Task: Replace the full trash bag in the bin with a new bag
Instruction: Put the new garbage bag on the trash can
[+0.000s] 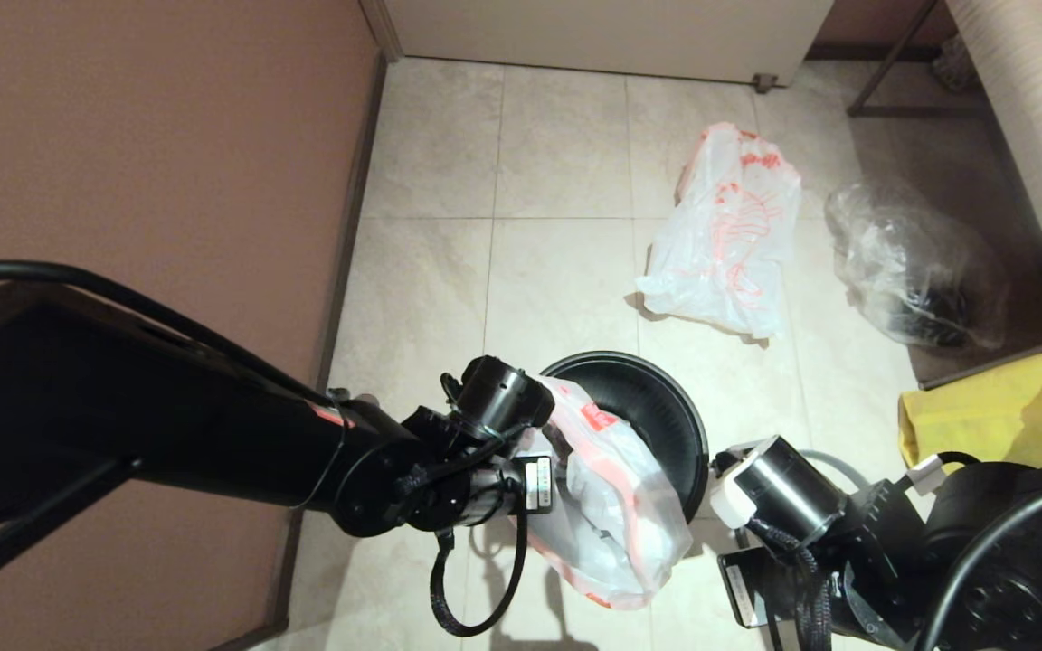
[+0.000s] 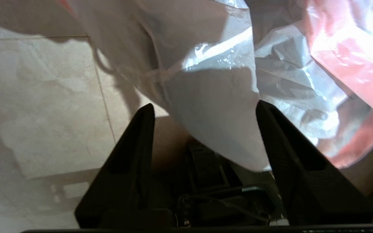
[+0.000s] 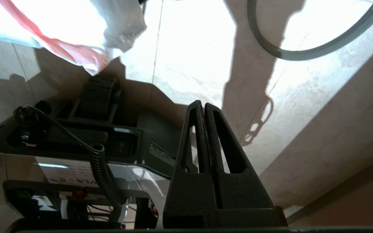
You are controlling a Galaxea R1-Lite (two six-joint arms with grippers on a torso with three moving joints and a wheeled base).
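Floor: I see beige tiles.
On it: the bin, the full trash bag, a clear bag, a grey ring.

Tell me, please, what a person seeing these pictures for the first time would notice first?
Probably the new bag, limp and white with red print, draped over the near edge of the black bin, with the open left gripper right at it. Farther back on the tiles lies the full trash bag, with a clear bag to its right.

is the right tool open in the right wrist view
No, the right tool is shut, its two fingers pressed together with nothing between them, above bare floor tile.
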